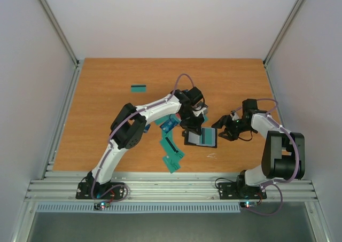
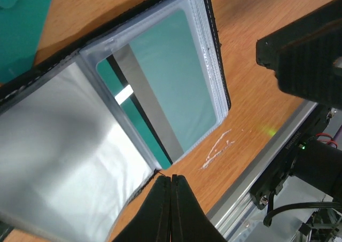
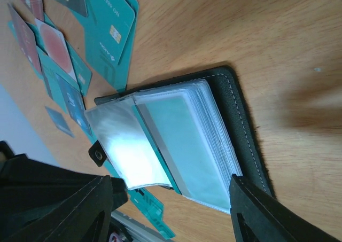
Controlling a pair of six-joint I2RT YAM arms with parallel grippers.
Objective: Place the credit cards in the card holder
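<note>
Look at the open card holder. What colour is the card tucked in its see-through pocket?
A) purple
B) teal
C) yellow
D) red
B: the left wrist view shows a teal card with a grey stripe lying behind the clear plastic inside the open card holder.
</note>
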